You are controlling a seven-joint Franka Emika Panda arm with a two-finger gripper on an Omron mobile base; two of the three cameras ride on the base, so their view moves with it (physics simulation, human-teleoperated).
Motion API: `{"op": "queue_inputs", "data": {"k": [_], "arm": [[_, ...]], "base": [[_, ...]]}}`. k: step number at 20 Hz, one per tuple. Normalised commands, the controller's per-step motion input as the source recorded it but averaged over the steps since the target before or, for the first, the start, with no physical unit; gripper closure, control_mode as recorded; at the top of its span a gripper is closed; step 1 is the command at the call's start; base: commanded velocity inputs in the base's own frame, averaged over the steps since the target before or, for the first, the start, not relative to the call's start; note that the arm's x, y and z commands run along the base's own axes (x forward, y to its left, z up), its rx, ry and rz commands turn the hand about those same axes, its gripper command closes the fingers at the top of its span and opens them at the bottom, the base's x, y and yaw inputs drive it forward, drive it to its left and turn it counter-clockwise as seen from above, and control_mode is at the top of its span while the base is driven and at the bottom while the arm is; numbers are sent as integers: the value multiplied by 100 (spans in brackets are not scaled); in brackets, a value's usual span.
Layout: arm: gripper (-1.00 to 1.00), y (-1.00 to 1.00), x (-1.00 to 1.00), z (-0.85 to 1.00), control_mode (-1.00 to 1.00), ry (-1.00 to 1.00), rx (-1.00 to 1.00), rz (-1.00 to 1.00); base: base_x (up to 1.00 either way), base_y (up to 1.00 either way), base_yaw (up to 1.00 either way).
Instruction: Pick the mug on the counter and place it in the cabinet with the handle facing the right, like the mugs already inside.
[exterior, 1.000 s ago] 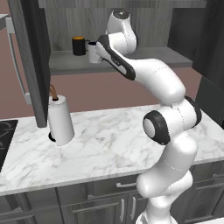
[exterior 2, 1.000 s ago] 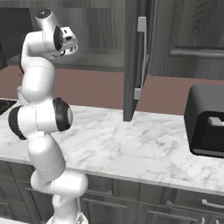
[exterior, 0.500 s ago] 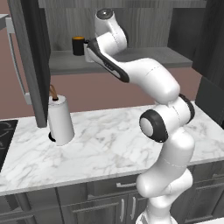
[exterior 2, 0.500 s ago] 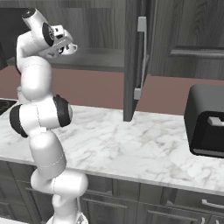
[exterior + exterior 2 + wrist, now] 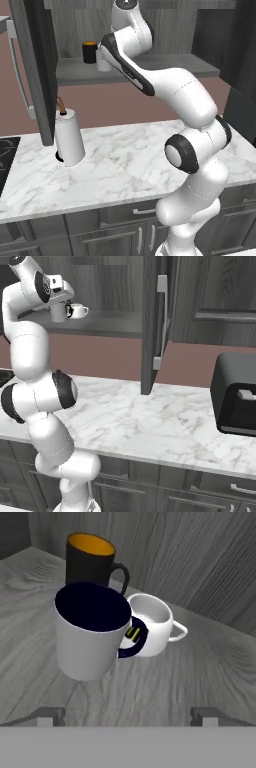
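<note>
Mug (image 5: pixel 87 634) on cabinet shelf (image 5: pixel 200 672), handle (image 5: pixel 136 638) touching white cup (image 5: pixel 152 629).

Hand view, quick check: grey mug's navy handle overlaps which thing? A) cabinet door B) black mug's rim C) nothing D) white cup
D: the handle of the mug crosses in front of the white cup; the black mug sits behind.

arm (image 5: pixel 172 87): glossy white rounded shells, seen as thick tubular links | joints: dark grey to black rings and round end caps | base column: white, bulbous segments | markings, cables: none made out
</note>
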Motion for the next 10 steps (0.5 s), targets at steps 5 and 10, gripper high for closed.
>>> {"op": "queue_inputs", "data": {"k": [5, 10], "arm": [[-100, 0, -85, -5, -100, -6, 2, 0], [-100, 0, -85, -6, -100, -7, 0, 0]], "base": [[0, 0, 0], [0, 0, 0]]}}
